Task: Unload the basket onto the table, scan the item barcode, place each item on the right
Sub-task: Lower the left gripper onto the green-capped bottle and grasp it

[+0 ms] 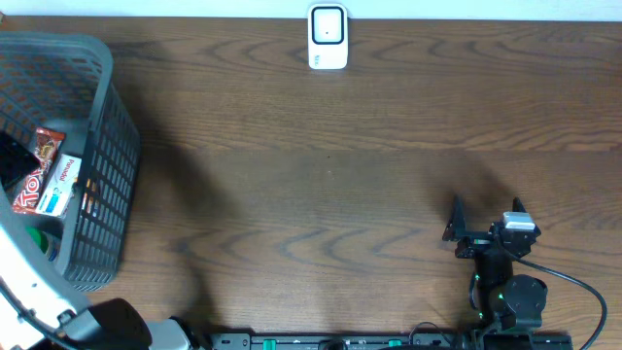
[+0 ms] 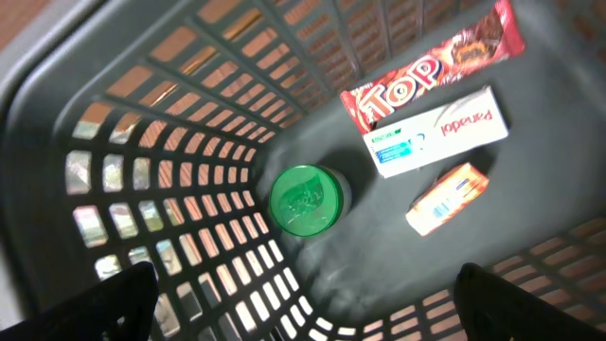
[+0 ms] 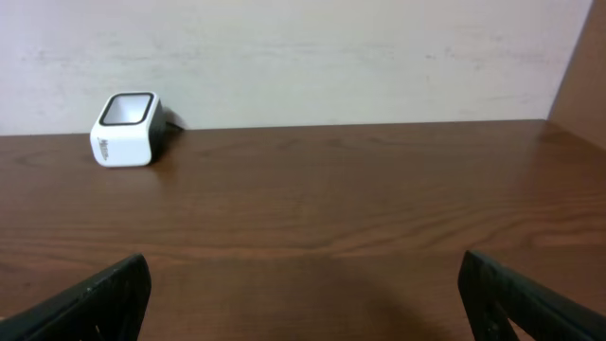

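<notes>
left fingers (image 2: 118, 301) spread wide, holding nothing, hanging over the inside of the grey mesh basket (image 2: 142, 114), camera looking down at its floor
green round lid (image 2: 305, 199) sits at the floor's left end, just ahead of the gap between the fingers
right of it, three packs lie flat: orange box (image 2: 447, 197), white Panadol box (image 2: 436, 131) just beside it, red Top bar (image 2: 426, 71) touching the Panadol box along its far edge
mesh walls ring all four items, open side is the top

right fingers (image 3: 104, 298) also spread wide and empty, low over the bench (image 3: 360, 208) at its near right, pointing at the back wall
white scanner (image 3: 126, 130) stands at the far edge of the bench against the wall, off to the left of the right fingers, open wood between them
overhead: basket at the left end, scanner back centre, well apart
</notes>
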### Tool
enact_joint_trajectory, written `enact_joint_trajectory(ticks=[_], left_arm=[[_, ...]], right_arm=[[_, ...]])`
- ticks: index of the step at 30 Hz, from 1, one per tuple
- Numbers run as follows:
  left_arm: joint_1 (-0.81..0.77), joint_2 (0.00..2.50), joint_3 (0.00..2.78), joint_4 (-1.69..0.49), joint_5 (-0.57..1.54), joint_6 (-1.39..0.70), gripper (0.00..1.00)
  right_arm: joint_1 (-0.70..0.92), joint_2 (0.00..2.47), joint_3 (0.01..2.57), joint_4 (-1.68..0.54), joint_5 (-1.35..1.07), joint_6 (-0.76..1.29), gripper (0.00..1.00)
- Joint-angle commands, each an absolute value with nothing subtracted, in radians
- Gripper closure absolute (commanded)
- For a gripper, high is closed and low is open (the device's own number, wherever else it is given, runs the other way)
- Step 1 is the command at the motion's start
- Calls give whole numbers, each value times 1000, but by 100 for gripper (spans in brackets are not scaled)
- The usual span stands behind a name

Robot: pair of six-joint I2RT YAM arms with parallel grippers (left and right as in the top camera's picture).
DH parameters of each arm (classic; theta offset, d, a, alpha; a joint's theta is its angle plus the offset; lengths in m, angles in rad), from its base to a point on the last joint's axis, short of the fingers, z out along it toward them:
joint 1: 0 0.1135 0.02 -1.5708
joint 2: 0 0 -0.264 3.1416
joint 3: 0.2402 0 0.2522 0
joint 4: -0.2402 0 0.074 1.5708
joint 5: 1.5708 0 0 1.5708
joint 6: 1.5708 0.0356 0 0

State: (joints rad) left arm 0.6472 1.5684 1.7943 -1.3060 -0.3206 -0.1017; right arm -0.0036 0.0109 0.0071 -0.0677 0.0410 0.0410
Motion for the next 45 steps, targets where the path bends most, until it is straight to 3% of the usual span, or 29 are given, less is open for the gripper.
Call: enact_joint_trajectory(ticks=[1, 8, 16, 26, 45], left_arm=[[670, 1595, 1787, -1316, -339, -48, 1], [756, 1599, 1756, -1334, -310, -45, 2], [836, 1599, 1593, -1229, -138, -28, 2], [844, 1599, 1362, -1012, -140, -3, 1], [964, 1599, 1285, -903, -81, -65, 1]], right_arm=[[-6, 7, 6, -71, 47, 36, 1], [-6, 7, 6, -71, 47, 36, 1], [-6, 7, 6, -71, 47, 36, 1], [-6, 7, 6, -71, 47, 36, 1], [-6, 7, 6, -71, 47, 36, 1]])
